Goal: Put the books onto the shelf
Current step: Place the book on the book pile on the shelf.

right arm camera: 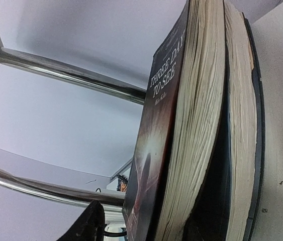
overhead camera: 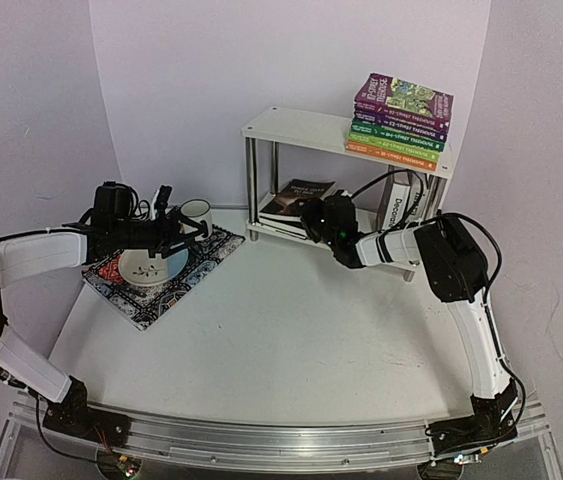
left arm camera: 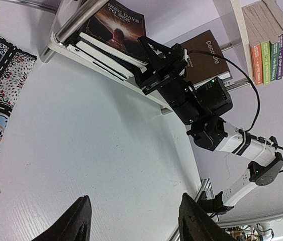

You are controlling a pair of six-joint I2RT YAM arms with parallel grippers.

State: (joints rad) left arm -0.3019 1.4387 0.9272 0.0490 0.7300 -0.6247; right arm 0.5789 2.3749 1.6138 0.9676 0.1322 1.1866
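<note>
Right pincer finger [right arm camera: 88,223]: dark tip closest to the lens. It stands a little off the cover of the book and does not press it.
Right pincer [overhead camera: 311,212]: jaws apart at the front edge of the lower pile, so I judge it released. The second finger is hidden behind the pages.
Dark book [right arm camera: 156,130]: directly ahead of this pincer and between its jaws. It lies tilted on top of the lower pile, on the lower board of the shelf [overhead camera: 291,125].
Bright books [overhead camera: 401,125]: above this pincer and to its right, stacked flat on the upper board.
Upright book [overhead camera: 398,205]: just to the right of this pincer, under the upper board.
Left pincer [left arm camera: 136,221]: far to the left of the right one, open and holding nothing. It hovers near a mug [overhead camera: 196,212] over the placemat [overhead camera: 161,295].
Risk, dragging: if the hidden finger rubs the pages while the pincer backs out, the dark book may come out with it. The pile lies close to the board's front edge.
Risk, tipping: a lift of the wrist before it is clear could tilt the top book off the pile.
Risk, snagging: the cable [overhead camera: 386,180] loops near the upright book and could knock it over.
Risk, collision: a metal leg [right arm camera: 71,75] is near, so a sideways retreat may hit it and shake the shelf.
</note>
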